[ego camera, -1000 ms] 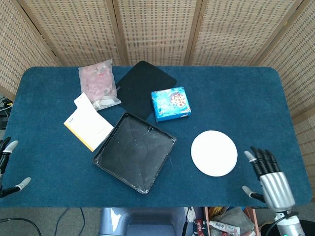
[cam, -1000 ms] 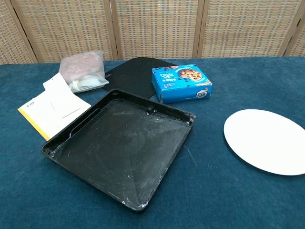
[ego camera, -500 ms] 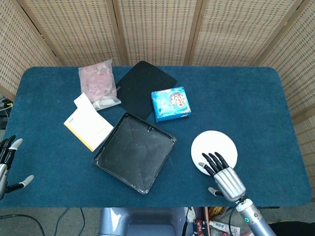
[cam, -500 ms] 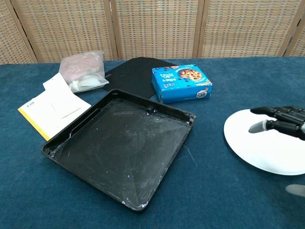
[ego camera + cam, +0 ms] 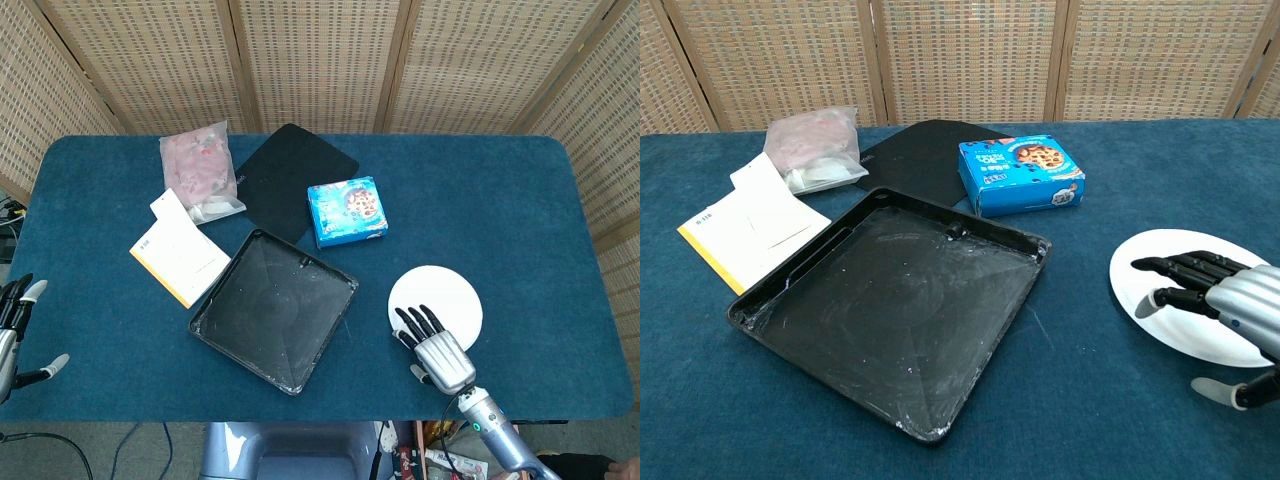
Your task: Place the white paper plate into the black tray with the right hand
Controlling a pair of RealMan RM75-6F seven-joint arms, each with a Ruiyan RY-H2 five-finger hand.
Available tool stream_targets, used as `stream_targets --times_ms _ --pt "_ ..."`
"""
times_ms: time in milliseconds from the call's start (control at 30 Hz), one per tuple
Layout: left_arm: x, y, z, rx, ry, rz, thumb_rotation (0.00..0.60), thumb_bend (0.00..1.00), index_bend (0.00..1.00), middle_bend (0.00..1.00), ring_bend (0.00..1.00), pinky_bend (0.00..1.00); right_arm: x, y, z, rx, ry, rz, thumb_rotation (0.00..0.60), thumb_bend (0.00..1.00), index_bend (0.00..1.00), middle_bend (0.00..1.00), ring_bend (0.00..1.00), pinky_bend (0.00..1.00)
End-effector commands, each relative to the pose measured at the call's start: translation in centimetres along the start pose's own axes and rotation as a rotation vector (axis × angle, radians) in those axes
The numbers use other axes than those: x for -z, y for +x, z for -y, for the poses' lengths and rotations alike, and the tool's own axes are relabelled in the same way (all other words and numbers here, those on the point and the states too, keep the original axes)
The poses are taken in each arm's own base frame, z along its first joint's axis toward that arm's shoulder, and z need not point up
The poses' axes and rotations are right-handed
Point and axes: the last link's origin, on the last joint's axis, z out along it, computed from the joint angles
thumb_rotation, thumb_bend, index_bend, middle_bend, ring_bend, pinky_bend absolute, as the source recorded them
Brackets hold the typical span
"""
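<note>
Head view: looks steeply down from above the near edge, far enough to take in the whole blue table (image 5: pixel 500 200) and the wicker screen (image 5: pixel 320 60) behind it.
Chest view: low and close, facing obliquely down across the table toward the screen.
Shared: black tray (image 5: pixel 273 309) (image 5: pixel 895 305), blue box (image 5: pixel 347 211) (image 5: pixel 1021 176), white paper plate (image 5: pixel 440 297) (image 5: pixel 1160 275), right hand (image 5: pixel 433 344) (image 5: pixel 1220 300).

Right hand (image 5: pixel 438 350): silver metal shell w/ black fingers, grey tips.
</note>
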Motion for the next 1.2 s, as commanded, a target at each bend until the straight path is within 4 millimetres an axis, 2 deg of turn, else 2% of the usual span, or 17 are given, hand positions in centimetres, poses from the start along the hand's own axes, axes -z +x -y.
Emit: stream_targets --times_ms 33,467,900,1200 --pt "0.0 0.0 0.0 -0.001 -0.001 0.003 0.6 0.0 0.0 0.0 0.0 0.0 -0.1 -0.4 -0.2 0.012 -0.015 0.014 0.6 0.3 0.24 0.0 0.0 0.0" --pt "0.0 -0.1 -0.1 0.003 0.0 0.008 0.6 0.0 0.0 0.0 0.0 0.0 -0.3 -0.9 -1.4 0.022 -0.093 0.036 0.6 0.31 0.24 0.0 0.0 0.0" --pt "-0.1 -0.2 -0.1 0.005 0.003 0.012 0.6 0.0 0.0 0.0 0.0 0.0 -0.4 -0.3 -2.2 0.009 -0.131 0.02 0.6 0.32 0.26 0.0 0.0 0.0" --pt "-0.1 -0.2 -0.1 0.003 0.005 0.015 0.6 0.0 0.0 0.0 0.0 0.0 -0.7 -0.2 -2.7 0.024 -0.189 -0.013 0.6 0.47 0.33 0.0 0.0 0.0"
